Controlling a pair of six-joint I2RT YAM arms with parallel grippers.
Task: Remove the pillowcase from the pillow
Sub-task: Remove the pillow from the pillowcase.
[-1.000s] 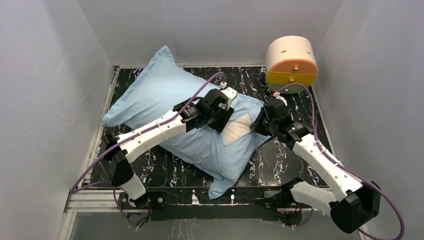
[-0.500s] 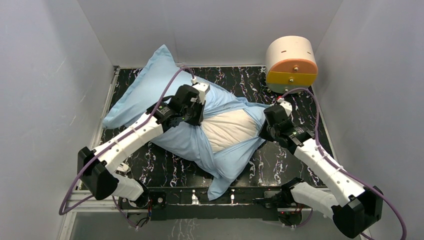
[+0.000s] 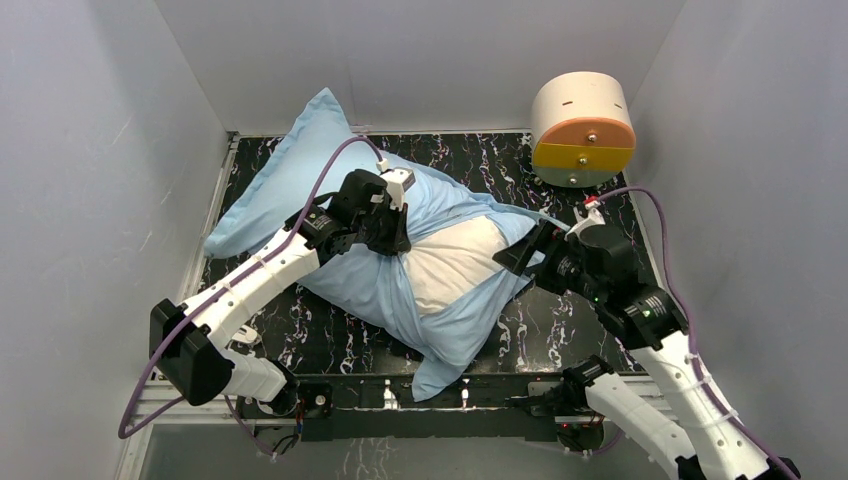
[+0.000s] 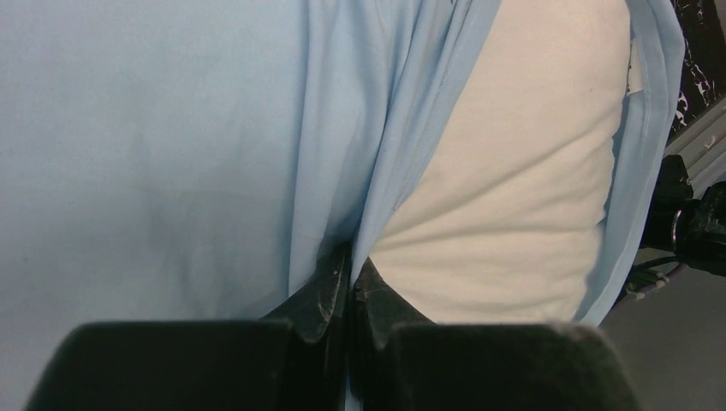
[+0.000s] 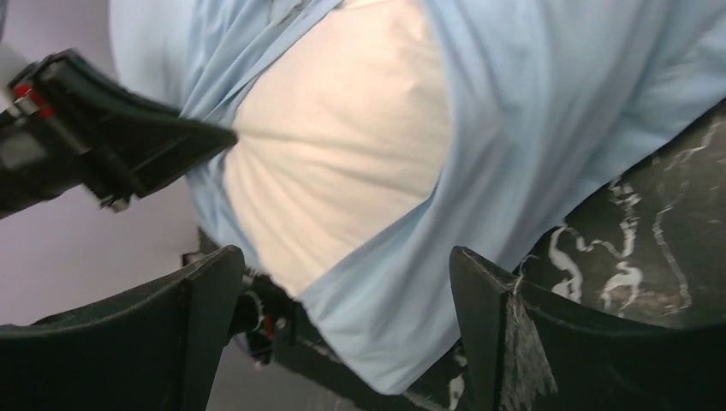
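The light blue pillowcase [image 3: 300,190] lies slantwise on the black marbled table [image 3: 560,330], its open end pulled wide. The white pillow [image 3: 455,260] bulges out of that opening. My left gripper [image 3: 392,243] sits at the opening's left edge, shut on a fold of the pillowcase [image 4: 128,154], with the pillow [image 4: 514,188] just to the right of its fingertips [image 4: 330,282]. My right gripper [image 3: 515,258] hovers at the opening's right side. In the right wrist view it [image 5: 344,257] stands open, the pillowcase [image 5: 531,128] and pillow [image 5: 342,154] beyond it, nothing between the fingers.
A round cream-and-orange drum [image 3: 583,130] stands at the far right corner of the table. Grey walls close in the left, right and back. The pillowcase's near corner hangs toward the table's front rail [image 3: 440,375].
The left gripper shut on the pillowcase edge and drew it leftward, baring more white pillow. The right gripper let go, opened wide and rose.
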